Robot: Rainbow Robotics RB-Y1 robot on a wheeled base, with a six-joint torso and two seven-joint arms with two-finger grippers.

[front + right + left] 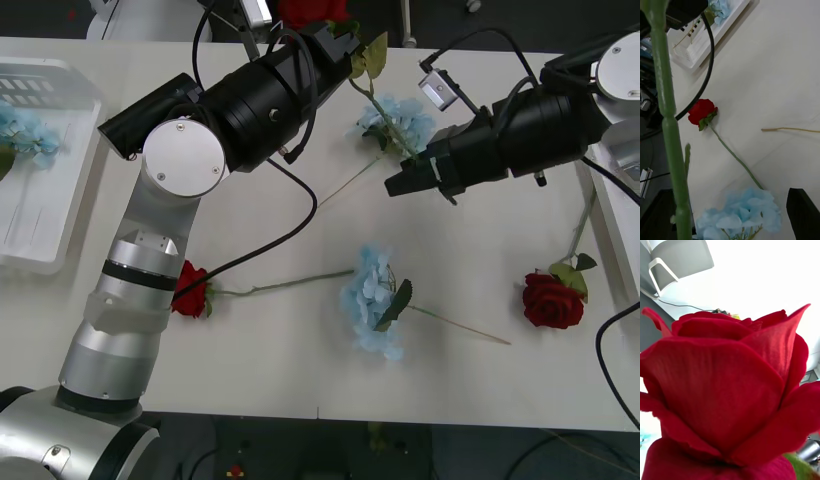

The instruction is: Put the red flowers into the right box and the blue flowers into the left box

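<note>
My left gripper [338, 45] reaches to the table's far middle and is shut on a red flower; its bloom [726, 390] sits right against the left wrist camera. That flower's green stem [385, 115] slants down to my right gripper [398, 182], which is open. The stem [672, 131] passes between the black fingers [802, 210], close to one side. Two more red flowers lie on the table, one near left [190, 290] and one near right [552, 300]. Blue flowers lie at centre [375, 300] and under the stem [398, 120]. The left box [55, 235] holds a blue flower [25, 130]. The right box [628, 160] shows at the right edge.
Black cables [290, 215] trail from the left arm over the table. The near-left red flower's long stem [290, 283] runs toward the centre blue flower. A bare tan stem [790, 129] lies on the white tabletop. A chair [677, 262] stands beyond the table.
</note>
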